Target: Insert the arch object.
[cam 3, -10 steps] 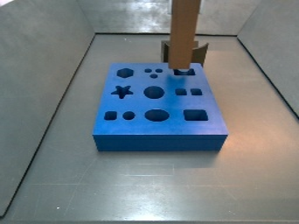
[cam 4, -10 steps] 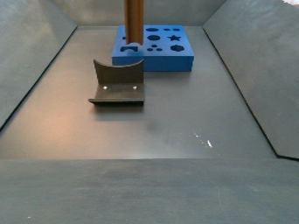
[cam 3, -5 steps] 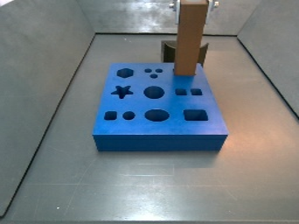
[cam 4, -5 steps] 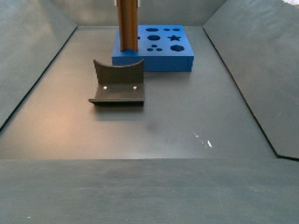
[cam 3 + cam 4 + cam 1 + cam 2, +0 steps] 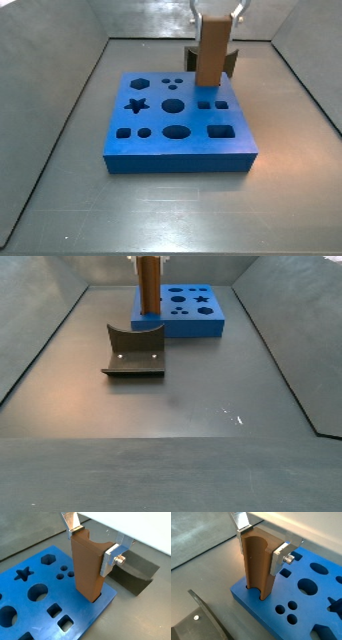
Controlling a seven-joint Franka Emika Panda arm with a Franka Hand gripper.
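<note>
In a wrist view, the arch object (image 5: 87, 569) is seen as a tall orange-brown column, clamped upright between the silver fingers (image 5: 110, 559) of the gripper (image 5: 93, 544), its lower end met by the blue board (image 5: 40, 607) near the fixture (image 5: 137, 574)

In a wrist view a rounded groove is shown running down the piece (image 5: 256, 564); how deep the end is sunk cannot be told

In a side view the column (image 5: 211, 55) and gripper (image 5: 215, 12) are found lower than half a second earlier
</note>
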